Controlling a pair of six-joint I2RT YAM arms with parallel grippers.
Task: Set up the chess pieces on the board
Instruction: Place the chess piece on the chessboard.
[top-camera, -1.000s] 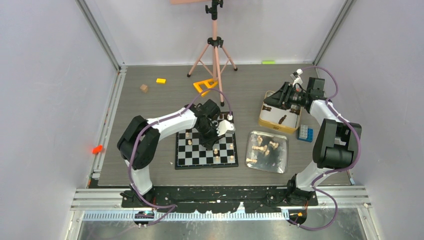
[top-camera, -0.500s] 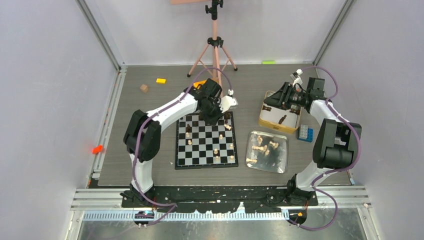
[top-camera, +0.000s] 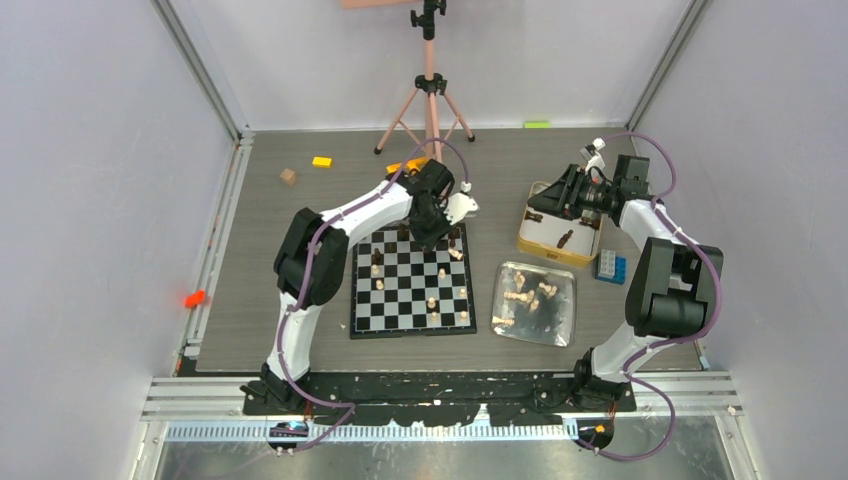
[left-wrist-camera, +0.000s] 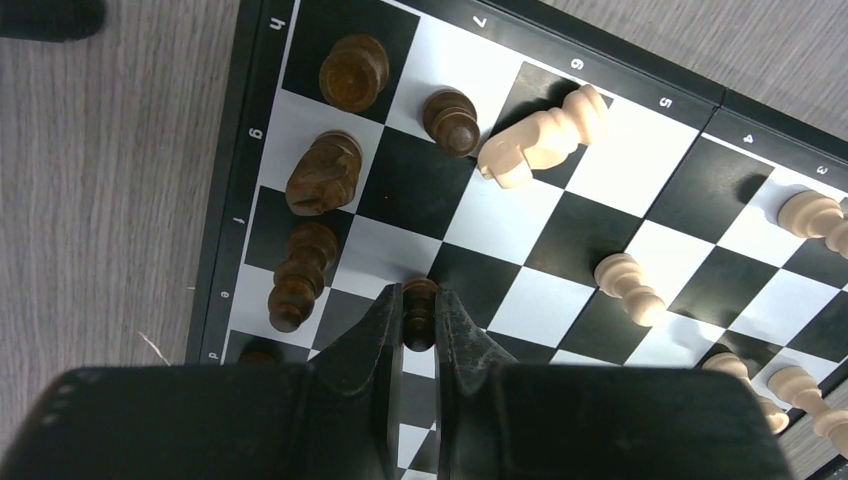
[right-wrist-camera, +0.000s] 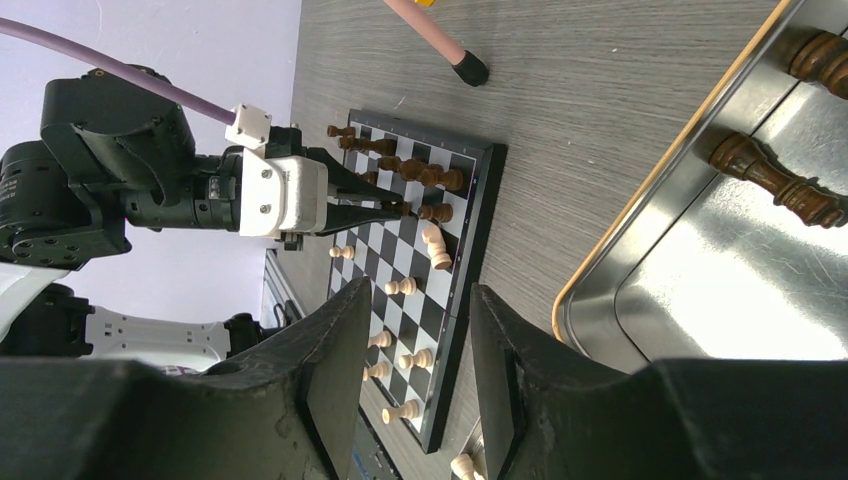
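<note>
Left wrist view: left gripper (left-wrist-camera: 419, 312) pinches a dark pawn (left-wrist-camera: 420, 293) on the board (left-wrist-camera: 590, 232); setup partial, other pieces (top-camera: 523, 296) lie in tray (top-camera: 562, 322) and tin (top-camera: 556, 257); right gripper (right-wrist-camera: 418, 330) wide, empty.

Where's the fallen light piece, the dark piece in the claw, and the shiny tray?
fallen light piece (left-wrist-camera: 540, 135): left wrist view, above and right of its middle.
dark piece (left-wrist-camera: 420, 300): left wrist view, just below its middle.
shiny tray (top-camera: 572, 310): top view, lower right of centre.

Dark chessmen (left-wrist-camera: 325, 172) line the board's (left-wrist-camera: 700, 188) far edge; light chessmen (left-wrist-camera: 627, 283) stand scattered, one lying toppled.
</note>
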